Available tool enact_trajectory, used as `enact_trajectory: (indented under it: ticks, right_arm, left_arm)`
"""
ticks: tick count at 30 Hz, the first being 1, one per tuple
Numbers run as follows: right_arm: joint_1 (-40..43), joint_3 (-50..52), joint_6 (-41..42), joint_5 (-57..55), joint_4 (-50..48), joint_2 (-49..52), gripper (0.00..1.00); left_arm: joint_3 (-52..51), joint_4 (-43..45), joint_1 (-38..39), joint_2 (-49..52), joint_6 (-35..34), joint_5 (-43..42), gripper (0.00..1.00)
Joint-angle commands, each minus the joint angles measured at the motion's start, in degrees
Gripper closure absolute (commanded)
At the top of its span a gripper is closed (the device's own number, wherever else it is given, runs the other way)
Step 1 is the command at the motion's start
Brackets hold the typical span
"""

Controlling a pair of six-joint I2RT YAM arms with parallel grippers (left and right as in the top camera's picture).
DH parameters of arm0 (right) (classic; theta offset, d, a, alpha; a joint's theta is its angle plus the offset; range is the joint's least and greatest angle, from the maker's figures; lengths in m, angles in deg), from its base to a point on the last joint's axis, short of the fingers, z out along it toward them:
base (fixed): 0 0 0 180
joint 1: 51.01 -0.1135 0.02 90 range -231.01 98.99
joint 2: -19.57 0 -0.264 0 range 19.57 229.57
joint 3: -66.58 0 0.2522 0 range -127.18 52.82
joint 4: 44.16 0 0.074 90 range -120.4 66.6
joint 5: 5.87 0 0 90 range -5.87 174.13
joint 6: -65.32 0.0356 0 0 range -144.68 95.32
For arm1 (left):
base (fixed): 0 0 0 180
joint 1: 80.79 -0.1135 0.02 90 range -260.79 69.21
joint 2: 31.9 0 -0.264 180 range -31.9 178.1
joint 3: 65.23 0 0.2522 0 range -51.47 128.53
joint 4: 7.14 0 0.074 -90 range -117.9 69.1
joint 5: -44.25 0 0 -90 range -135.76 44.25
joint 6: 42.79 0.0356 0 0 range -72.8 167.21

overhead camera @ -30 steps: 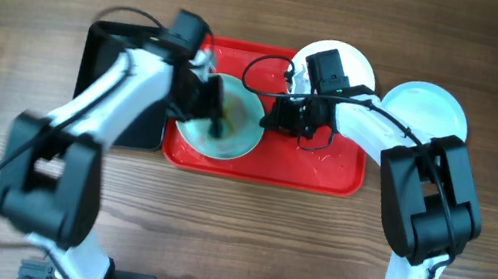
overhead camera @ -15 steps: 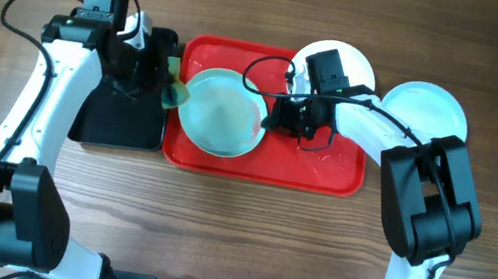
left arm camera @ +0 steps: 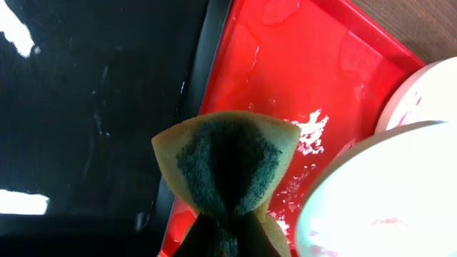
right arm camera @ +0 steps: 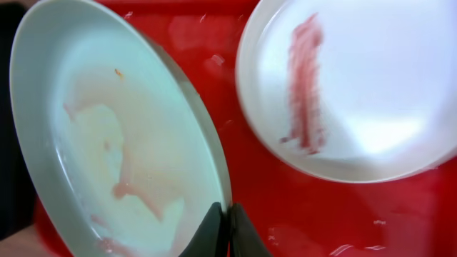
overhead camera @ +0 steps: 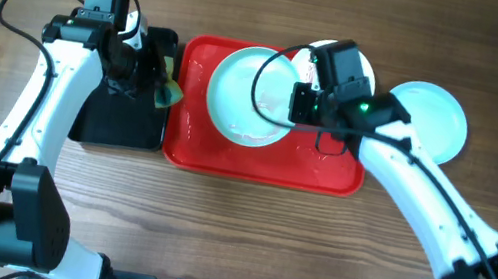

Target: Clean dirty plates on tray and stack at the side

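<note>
Three plates are in view. The right gripper (right arm camera: 222, 227) is clenched on the right rim of one mint plate (right arm camera: 114, 143), pinching the edge between its two fingers. That plate is tilted over the middle of the red tray (overhead camera: 226, 156), and its far edge reaches just past the tray's far rim in the overhead view. Faint pinkish streaks of sauce show on its face, and I cannot tell whether it touches the tray. Just beside it, at the tray's far right corner, lies the white plate (right arm camera: 371, 64), which bears a clear red smear and is partly covered by the right arm from above. The second mint plate (overhead camera: 436, 110) rests on the wooden table (overhead camera: 244, 230) to the right of the tray, apart from it. The left gripper (overhead camera: 162, 84) is clamped on a yellow sponge (left arm camera: 228, 160) with a green scouring face, squeezed into a fan shape. It hangs above the seam where the black tray (overhead camera: 115, 122) meets the red tray's left rim. Wet patches glisten on the red tray's floor.
</note>
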Motion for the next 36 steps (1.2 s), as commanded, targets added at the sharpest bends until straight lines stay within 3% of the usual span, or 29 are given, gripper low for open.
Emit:
enact_trajectory:
  ticks: [1,7,13,17,26,33,36]
  right_arm:
    - [-4.9,0.1,-2.7,-21.0,0.5,-2.6,0.96]
    - [-15.7,0.1,-3.0,-47.1,0.5,-3.2,0.96]
    - [-24.0,0.1,-4.5,-63.6,0.5,-3.2,0.96]
    - [-28.7,0.1,-10.0,-71.3,-0.8,-3.2,0.96]
    - [-31.5,0.1,-27.1,-72.6,-9.8,-3.2,0.96]
    - [-31.5,0.1,-30.2,-71.9,-12.4,-3.2,0.96]
    - [-31.5,0.1,-35.5,-69.4,-12.5,-3.2,0.96]
  left_arm:
    - [0.4,0.2,-0.2,-0.2,1.1,0.8,0.96]
    - [0.4,0.1,-0.2,-0.2,0.9,0.7,0.96]
    - [0.4,0.1,-0.2,-0.2,0.9,0.7,0.96]
    - [0.4,0.1,-0.2,-0.2,0.9,0.7,0.96]
    - [0.4,0.1,-0.2,-0.2,0.9,0.7,0.96]
    - [0.4,0.1,-0.2,-0.2,0.9,0.7,0.96]
    - [0.4,0.1,-0.2,-0.2,0.9,0.7,0.96]
